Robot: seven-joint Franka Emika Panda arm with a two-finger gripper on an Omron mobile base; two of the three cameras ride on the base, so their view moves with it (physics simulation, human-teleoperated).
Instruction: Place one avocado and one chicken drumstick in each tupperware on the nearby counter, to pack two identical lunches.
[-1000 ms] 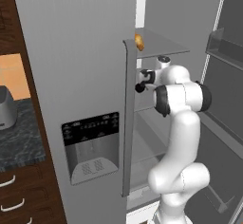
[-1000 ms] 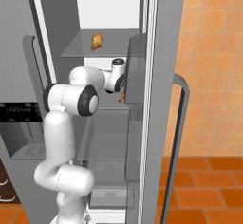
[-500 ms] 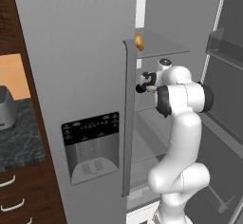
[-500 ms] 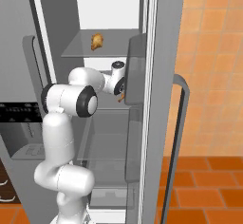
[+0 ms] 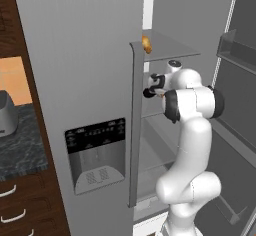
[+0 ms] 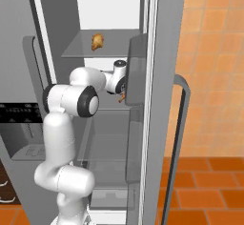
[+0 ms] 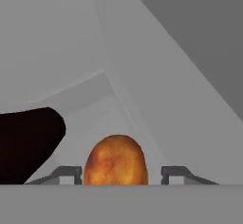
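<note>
Left base view: the white arm is seen reaching into the open fridge (image 5: 200,10), its jaws (image 5: 156,92) held at the level below a glass shelf (image 5: 170,47); a golden-brown drumstick (image 5: 146,44) rests on that shelf, partly hidden by the flat grey fridge door (image 5: 75,80) with its dark dispenser panel (image 5: 96,152). At far left a black, grey-marbled stone countertop (image 5: 20,147) is seen over dark-brown wooden drawers (image 5: 20,210) with curved silver handles; a rounded grey appliance (image 5: 6,114) stands on it. Right base view: the same drumstick (image 6: 97,41) lies on the translucent shelf (image 6: 86,52), well above the jaws (image 6: 123,94), at which a small orange-brown piece (image 6: 122,96) is seen, beside a grey door bin (image 6: 136,71). An orange tiled wall (image 6: 209,52) and floor are noted at right. Hand view: a rounded, mottled orange-brown drumstick end (image 7: 115,161) sits between the two finger tips (image 7: 66,173), which stand apart on either side of it; whether they press on it cannot be told. A black rounded shape (image 7: 26,142) lies at left, against smooth grey fridge walls.
</note>
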